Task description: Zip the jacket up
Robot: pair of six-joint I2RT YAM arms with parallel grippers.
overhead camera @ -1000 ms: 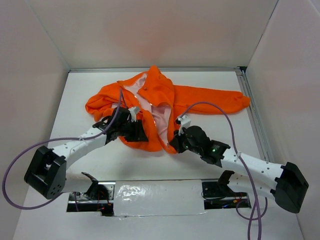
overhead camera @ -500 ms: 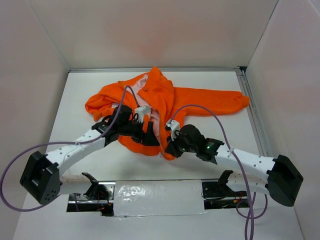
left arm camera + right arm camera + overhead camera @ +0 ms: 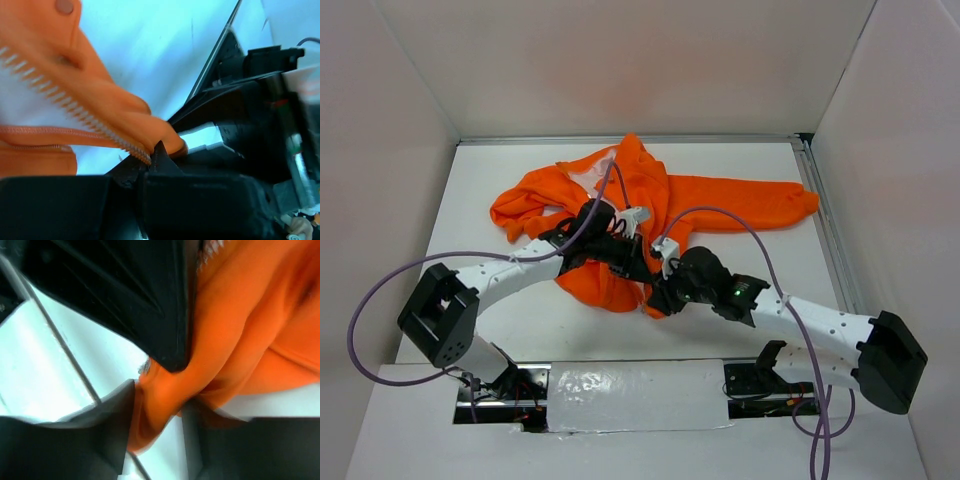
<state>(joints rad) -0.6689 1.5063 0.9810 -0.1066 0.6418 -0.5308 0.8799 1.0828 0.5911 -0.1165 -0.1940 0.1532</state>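
White worktop (image 3: 470, 190), walled on three sides. On its far middle, the jacket (image 3: 720, 200): bright orange, crumpled, one sleeve out toward the right wall, near hem bunched between the two arms. At that hem, left claw (image 3: 640, 266), pinched narrow on the zipper edge. Just beside it, nearly touching, right claw (image 3: 657, 300), opening on a fold of orange fabric, cloth loose between both fingers (image 3: 65, 440). Along the open front edge, pale zipper teeth (image 3: 75, 107) against whitish lining (image 3: 27, 102).
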